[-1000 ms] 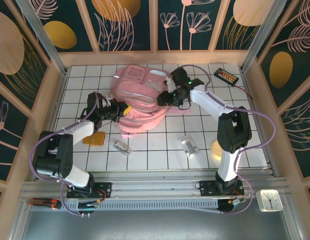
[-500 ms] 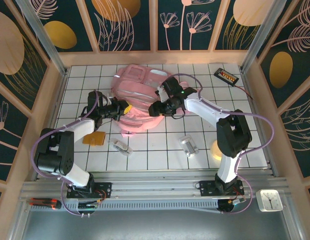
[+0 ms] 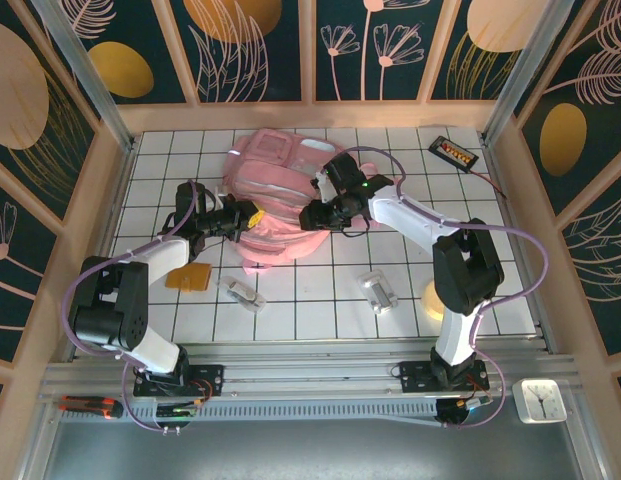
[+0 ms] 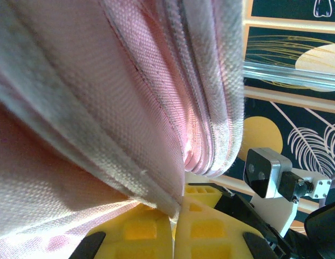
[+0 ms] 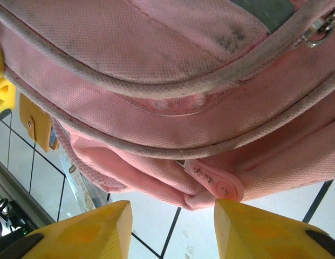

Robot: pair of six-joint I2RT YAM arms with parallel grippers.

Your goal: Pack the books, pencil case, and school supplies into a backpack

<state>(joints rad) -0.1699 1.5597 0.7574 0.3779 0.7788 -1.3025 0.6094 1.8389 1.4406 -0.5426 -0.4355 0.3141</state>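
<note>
The pink backpack (image 3: 280, 190) lies at the back middle of the tiled table. My left gripper (image 3: 247, 219) is at its left near corner, its yellow pads (image 4: 140, 234) shut on a fold of the backpack's fabric edge (image 4: 156, 194). My right gripper (image 3: 312, 216) is at the backpack's near right edge, open, with bare tile between its fingers (image 5: 86, 232). A pink rubber zip pull (image 5: 216, 182) hangs just above the right fingertip. An orange-brown pad (image 3: 188, 277) and silver clip pieces (image 3: 240, 293) (image 3: 378, 290) lie in front. The pencil case is out of view.
A black slab with an orange label (image 3: 454, 152) lies at the back right. A pale round object (image 3: 432, 297) sits beside the right arm. Wooden walls enclose the table on three sides. The right arm's camera (image 4: 264, 172) shows past the backpack.
My right gripper has moved left and toward me along the backpack's near edge, and its jaws have narrowed somewhat. The left gripper keeps its hold in the same place.
</note>
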